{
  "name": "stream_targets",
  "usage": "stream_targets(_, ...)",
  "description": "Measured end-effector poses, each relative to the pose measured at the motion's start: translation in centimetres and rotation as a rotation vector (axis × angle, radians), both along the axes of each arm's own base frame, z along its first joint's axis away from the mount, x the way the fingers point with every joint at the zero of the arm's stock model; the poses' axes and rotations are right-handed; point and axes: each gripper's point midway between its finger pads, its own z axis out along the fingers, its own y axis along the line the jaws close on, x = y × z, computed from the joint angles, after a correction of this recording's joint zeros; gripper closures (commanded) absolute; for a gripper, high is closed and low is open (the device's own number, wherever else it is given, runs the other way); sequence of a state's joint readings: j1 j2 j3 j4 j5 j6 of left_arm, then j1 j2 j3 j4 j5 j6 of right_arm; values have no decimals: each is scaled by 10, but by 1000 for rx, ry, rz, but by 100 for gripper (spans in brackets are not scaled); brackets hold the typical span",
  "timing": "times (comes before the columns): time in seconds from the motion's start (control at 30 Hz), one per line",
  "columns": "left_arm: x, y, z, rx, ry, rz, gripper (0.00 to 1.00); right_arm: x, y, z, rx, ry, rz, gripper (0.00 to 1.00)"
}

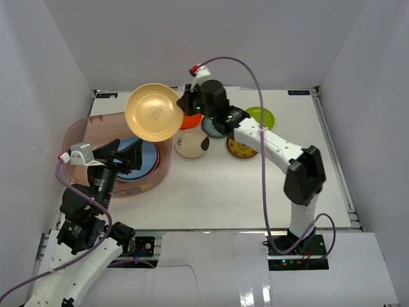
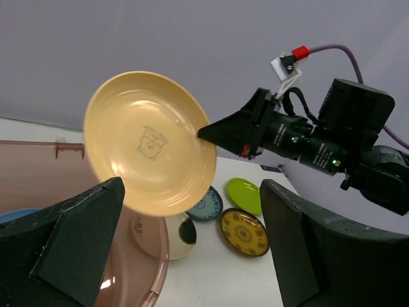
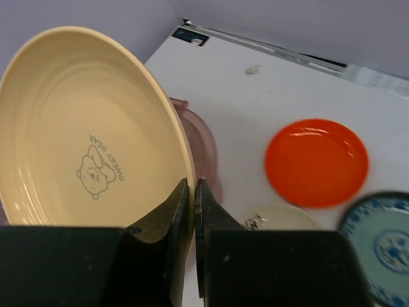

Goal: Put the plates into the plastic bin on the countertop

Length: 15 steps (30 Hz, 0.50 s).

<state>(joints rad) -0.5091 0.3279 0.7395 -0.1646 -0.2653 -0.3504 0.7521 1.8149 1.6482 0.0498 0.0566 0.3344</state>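
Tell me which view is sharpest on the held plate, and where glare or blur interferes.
Right wrist: tan plate sharp, its print readable; glare streaks on the orange plate; blue-patterned plate at the right edge soft. Left wrist: the tan plate's lower rim smeared. Top: plate crisp, glare only on the near ledge.

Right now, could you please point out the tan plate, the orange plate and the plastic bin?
tan plate (image 1: 153,112): top external view, middle of its upturned face.
orange plate (image 3: 316,161): right wrist view, its centre.
plastic bin (image 1: 89,120): top external view, far rim.
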Motion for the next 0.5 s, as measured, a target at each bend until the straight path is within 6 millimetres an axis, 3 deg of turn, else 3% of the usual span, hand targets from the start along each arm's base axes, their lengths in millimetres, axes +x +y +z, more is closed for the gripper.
stream_targets(0.13, 7, 18, -4, -28, 14, 106, 2, -13, 87, -14, -86, -43, 112, 92)
stream_targets(0.23, 10, 24, -9, -33, 26, 146, 2, -29, 134, -40, -152, -61, 176, 92)
stream_targets(0.33, 12, 30, -12, -39, 35, 181, 2, -49, 155, -81, -238, -40, 219, 92)
stream_targets(0.5, 15, 35, -20, -40, 45, 214, 2, -59, 161, -125, -323, -1, 236, 87)
